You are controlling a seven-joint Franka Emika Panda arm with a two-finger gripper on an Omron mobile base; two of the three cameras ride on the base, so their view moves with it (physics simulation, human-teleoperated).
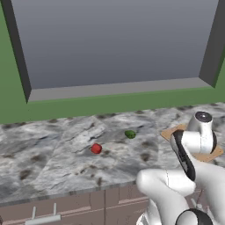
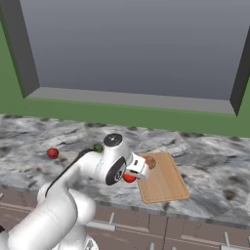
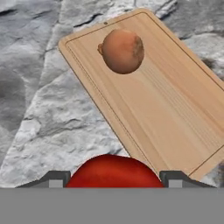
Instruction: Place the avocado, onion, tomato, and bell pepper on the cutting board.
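Over the cutting board's [image 3: 175, 118] near edge, the arm reaches forward, claw [image 3: 114, 178] grasping the tomato [image 3: 114, 173]; the onion [image 3: 123, 50] rests on the board.

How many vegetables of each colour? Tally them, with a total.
Red: 2 (tomato in the gripper, bell pepper on the counter)
Green: 1 (avocado)
Orange-brown: 1 (onion on the cutting board)
Total: 4
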